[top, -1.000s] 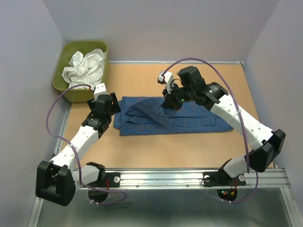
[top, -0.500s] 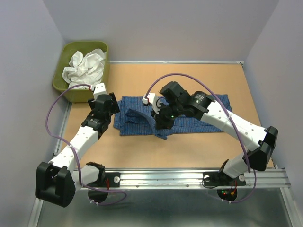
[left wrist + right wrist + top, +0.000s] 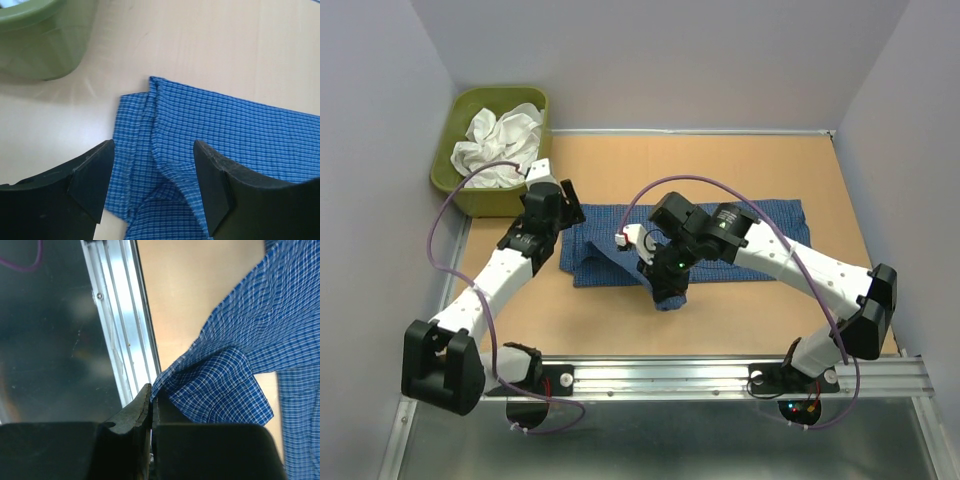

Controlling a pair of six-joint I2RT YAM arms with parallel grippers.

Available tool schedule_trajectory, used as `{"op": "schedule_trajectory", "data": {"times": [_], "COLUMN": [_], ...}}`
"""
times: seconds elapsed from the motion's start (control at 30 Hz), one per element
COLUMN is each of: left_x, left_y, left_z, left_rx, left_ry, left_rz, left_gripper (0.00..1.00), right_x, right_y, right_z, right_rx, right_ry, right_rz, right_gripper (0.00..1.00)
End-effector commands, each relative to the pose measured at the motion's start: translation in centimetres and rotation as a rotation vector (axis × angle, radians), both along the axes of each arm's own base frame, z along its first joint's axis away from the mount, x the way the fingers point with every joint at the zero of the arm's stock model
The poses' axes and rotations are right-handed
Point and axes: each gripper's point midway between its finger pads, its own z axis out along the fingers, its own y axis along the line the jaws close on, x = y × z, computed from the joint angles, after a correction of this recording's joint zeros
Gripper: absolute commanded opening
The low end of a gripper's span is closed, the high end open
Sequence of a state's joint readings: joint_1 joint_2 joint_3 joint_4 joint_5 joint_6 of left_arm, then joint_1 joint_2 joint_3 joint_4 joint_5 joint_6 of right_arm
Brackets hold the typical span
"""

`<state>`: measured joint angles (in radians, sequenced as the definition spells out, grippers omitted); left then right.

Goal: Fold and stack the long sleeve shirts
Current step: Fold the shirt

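Two grippers, two garments, one tub. Nearest, the right gripper point(image 3: 666, 290) is clamped on a fold of the dark blue checked shirt point(image 3: 760, 225), which is spread across the tabletop point(image 3: 740, 165). The left gripper point(image 3: 570, 205) hangs with jaws spread wide over the shirt's far left corner. Farthest, the white garment point(image 3: 500, 140) fills the green tub point(image 3: 448, 178). Since half a second ago the right gripper has dragged its fold nearer, and the left has reached farther.

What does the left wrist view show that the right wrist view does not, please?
Only the left wrist view: the green tub and the left end effector open above a flat corner of the blue checked shirt. Only the right wrist view: the aluminium rail and the right end effector shut on a pinch of that shirt. Both: the shirt and the tan table.
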<state>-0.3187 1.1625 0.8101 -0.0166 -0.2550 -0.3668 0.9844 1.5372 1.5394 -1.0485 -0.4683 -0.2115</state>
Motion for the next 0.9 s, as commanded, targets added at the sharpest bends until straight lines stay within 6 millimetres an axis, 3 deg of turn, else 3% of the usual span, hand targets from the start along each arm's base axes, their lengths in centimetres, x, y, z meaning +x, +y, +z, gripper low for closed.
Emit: {"op": "schedule_trajectory", "data": {"times": [0.0, 0.13, 0.2, 0.33, 0.5, 0.6, 0.7, 0.87], "left_x": [2.1, 2.3, 1.8, 0.5, -1.4, -2.3, -2.2, -0.7], "left_y": [-4.3, -8.4, -10.6, -12.5, -10.8, -8.5, -7.6, -6.1], "left_z": [1.4, -0.7, -2.6, -7.0, -13.2, -15.1, -14.5, -12.3], "left_rx": [-0.110, -0.138, -0.159, -0.175, -0.109, -0.020, -0.018, -0.021], "left_ry": [-0.019, 0.046, 0.104, 0.223, 0.399, 0.484, 0.465, 0.409], "left_rz": [-0.113, -0.198, -0.242, -0.269, -0.193, -0.097, -0.065, -0.028], "left_gripper": [0.74, 0.70, 0.69, 0.63, 0.57, 0.56, 0.56, 0.56], "right_x": [-2.6, -3.2, -3.2, -2.8, -1.5, 0.1, 2.3, 8.6], "right_y": [-1.8, -2.2, -2.3, -2.0, -1.6, -1.4, -1.5, -3.3], "right_z": [-0.8, -1.1, -1.5, -1.6, -1.8, -1.8, -2.2, -2.8], "right_rx": [-0.033, -0.027, -0.037, -0.034, -0.060, -0.083, -0.129, -0.182], "right_ry": [0.076, 0.089, 0.091, 0.076, 0.031, -0.029, -0.106, -0.155], "right_rz": [0.027, 0.032, 0.032, 0.037, 0.012, -0.027, -0.096, -0.295], "right_gripper": [0.01, 0.01, 0.01, 0.01, 0.01, 0.01, 0.01, 0.01]}}
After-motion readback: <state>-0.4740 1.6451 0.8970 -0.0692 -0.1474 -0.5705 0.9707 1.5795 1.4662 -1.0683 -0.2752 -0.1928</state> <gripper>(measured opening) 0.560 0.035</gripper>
